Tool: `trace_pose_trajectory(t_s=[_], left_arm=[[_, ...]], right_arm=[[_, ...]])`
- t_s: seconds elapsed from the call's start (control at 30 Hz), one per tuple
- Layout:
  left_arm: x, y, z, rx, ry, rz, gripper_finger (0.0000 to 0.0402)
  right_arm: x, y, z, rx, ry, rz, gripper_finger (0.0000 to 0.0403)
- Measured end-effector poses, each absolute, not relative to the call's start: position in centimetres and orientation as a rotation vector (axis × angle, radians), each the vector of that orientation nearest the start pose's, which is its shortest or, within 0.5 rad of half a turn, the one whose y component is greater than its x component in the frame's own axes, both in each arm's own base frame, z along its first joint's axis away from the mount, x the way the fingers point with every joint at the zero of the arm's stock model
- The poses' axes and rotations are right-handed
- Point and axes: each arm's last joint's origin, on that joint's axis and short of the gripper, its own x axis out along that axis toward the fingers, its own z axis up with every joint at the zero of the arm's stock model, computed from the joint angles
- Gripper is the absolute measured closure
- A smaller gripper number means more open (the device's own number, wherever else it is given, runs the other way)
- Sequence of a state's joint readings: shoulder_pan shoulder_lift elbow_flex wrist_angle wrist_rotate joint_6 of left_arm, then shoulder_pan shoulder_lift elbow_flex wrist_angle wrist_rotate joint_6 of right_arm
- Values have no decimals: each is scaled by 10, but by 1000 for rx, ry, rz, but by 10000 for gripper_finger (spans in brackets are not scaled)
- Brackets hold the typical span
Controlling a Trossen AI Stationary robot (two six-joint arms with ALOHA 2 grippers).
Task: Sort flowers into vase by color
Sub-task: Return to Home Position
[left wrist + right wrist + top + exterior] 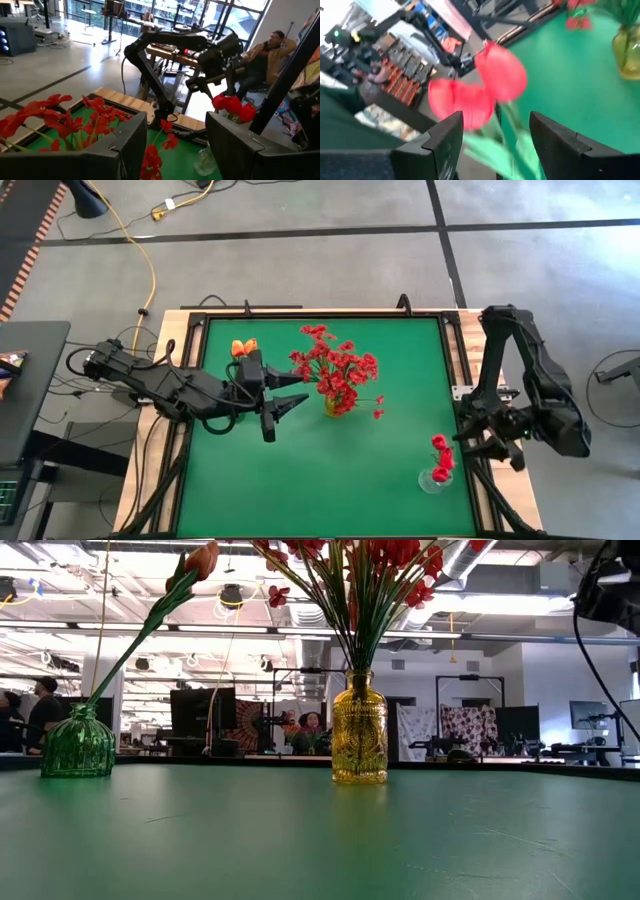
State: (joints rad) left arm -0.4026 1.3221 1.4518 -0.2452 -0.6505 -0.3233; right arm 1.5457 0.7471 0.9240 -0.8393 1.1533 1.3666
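My left gripper (282, 416) (176, 120) hangs open over the table, left of the yellow glass vase (331, 406) (360, 730) that holds a bunch of small red blossoms (335, 365) (60, 117). Behind that arm, orange tulips (243, 347) (200, 558) stand in a green glass vase (78, 745). My right gripper (463, 445) (495, 120) is open at the right edge. Its fingers are short of the green stems (512, 145) of the red-pink buds (440, 450) (485, 87), which stand in a clear vase (434, 480) (205, 161).
A green mat (330, 480) covers the table inside a dark frame (320, 311). The near left and middle of the mat are bare. People (267, 50) sit in the room beyond the table.
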Motion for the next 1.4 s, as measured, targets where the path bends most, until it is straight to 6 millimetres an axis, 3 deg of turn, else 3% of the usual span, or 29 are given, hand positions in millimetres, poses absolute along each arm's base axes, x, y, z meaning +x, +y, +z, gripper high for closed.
trace_pose_trajectory(t_s=[0.37, 0.7, 1.07, 1.23, 1.4], left_arm=[[265, -96, 438, -242, 92, 189, 212], [262, -98, 441, -160, 107, 65, 212], [214, -78, 462, -87, 71, 54, 212], [194, -65, 450, -71, 54, 96, 212], [180, -47, 428, -126, 16, 167, 212]], right_arm=[[56, 94, 372, 585, 169, -34, 148], [81, 79, 373, 580, 79, -310, 148], [123, 86, 377, 530, 107, -346, 149], [129, 78, 378, 488, 106, -380, 162], [127, 65, 382, 435, 120, -369, 202]])
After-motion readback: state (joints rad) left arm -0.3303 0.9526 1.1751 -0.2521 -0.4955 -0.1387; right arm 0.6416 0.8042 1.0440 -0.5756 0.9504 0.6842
